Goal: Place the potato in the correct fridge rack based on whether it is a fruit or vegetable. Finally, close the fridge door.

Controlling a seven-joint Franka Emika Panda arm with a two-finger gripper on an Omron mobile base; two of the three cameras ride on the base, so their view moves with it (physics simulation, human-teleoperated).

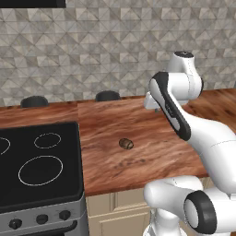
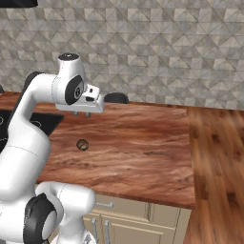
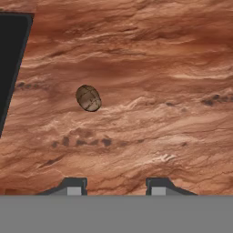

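The potato [image 1: 126, 144] [image 2: 82, 144] lies alone on the wooden counter [image 1: 152, 152], a small brown oval with a lighter patch. In the hand view the potato [image 3: 88, 98] sits left of centre, well ahead of the fingertips. My gripper [image 2: 82, 114] [image 3: 116, 186] hovers above the counter, nearer to me than the potato and a little right of it, pointing down. It is open and holds nothing. In the left base view my gripper [image 1: 154, 108] is partly hidden behind the forearm. The fridge and its rack are out of view.
A black cooktop [image 1: 41, 161] [image 2: 45, 121] [image 3: 11, 54] borders the counter on the left, close to the potato. Two dark round objects [image 1: 34, 101] [image 1: 107, 96] sit against the tiled wall. The counter turns toward me at the right [image 2: 214, 157]. Cabinet drawers [image 2: 128, 209] lie below.
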